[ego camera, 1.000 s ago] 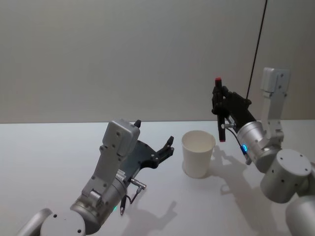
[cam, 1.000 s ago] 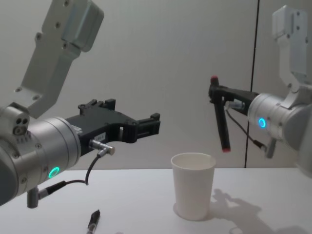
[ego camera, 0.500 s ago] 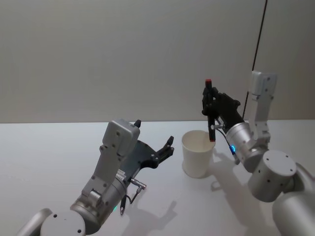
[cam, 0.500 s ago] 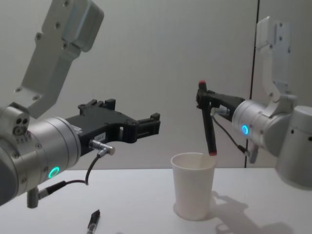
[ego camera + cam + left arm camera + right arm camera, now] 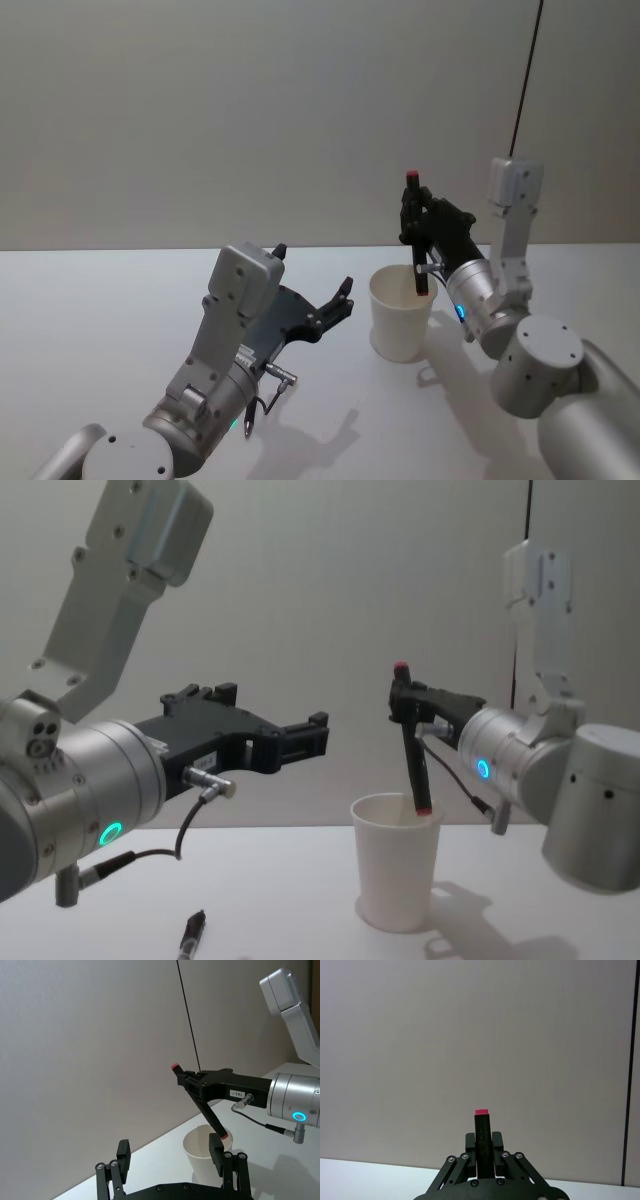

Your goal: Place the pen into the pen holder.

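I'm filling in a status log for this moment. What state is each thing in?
pen holder: upright, standing free.
pen: clamped near its top, nearly upright, lower tip at the holder's mouth.
right hand: shut on the pen, above the holder.
left hand: open, empty, beside the holder.

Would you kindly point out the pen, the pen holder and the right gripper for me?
pen point(image 5: 416, 765), chest view, on its black lower shaft.
pen holder point(image 5: 397, 870), chest view, on its front wall.
right gripper point(image 5: 402, 698), chest view, midway between its fingertips, shut on the pen.
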